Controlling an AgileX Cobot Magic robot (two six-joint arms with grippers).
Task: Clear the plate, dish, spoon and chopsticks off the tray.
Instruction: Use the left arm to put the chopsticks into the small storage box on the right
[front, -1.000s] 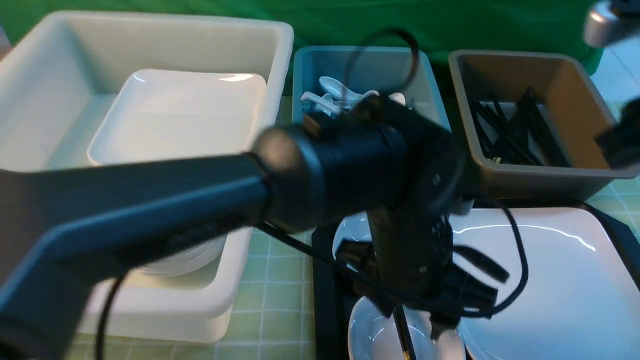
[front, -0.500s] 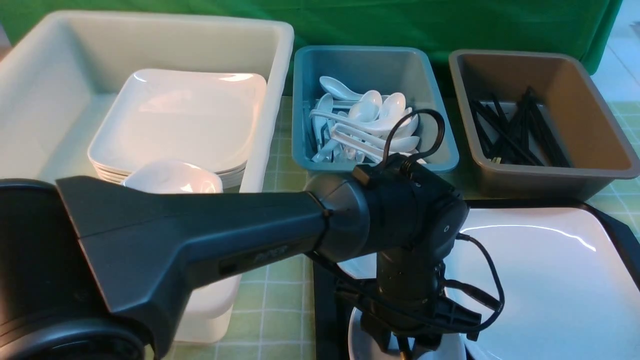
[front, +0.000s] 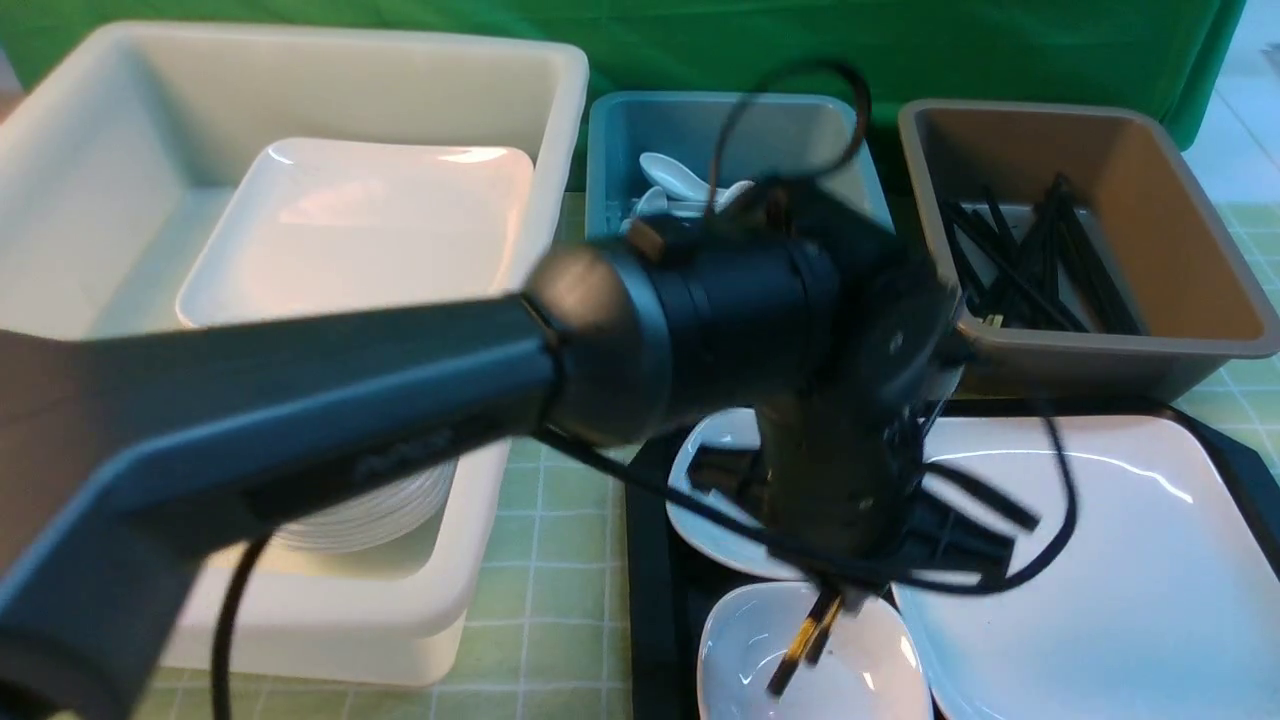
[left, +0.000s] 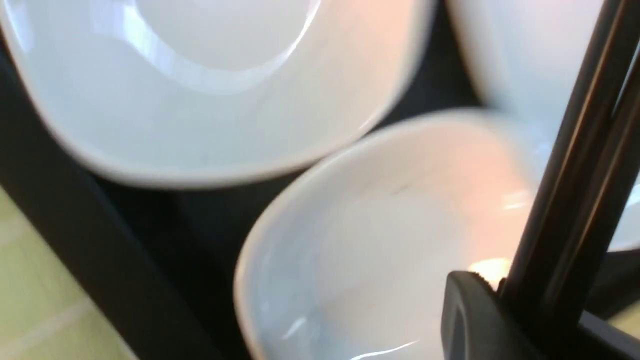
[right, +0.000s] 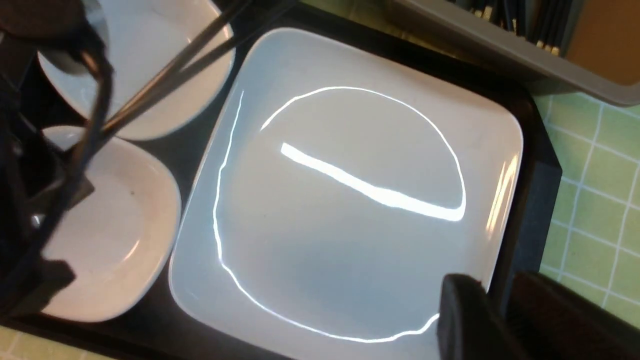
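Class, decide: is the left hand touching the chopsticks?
Touching. The left wrist view shows the chopsticks clamped in the left hand; the front view shows them hanging from it.

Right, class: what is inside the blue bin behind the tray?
A few white spoons show in the blue bin. The left arm covers most of its inside, so the rest cannot be seen.

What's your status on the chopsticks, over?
Left gripper shut on chopsticks, above near dish. Right gripper high, clear of plate, jaws unclear. Far dish beside, on tray.
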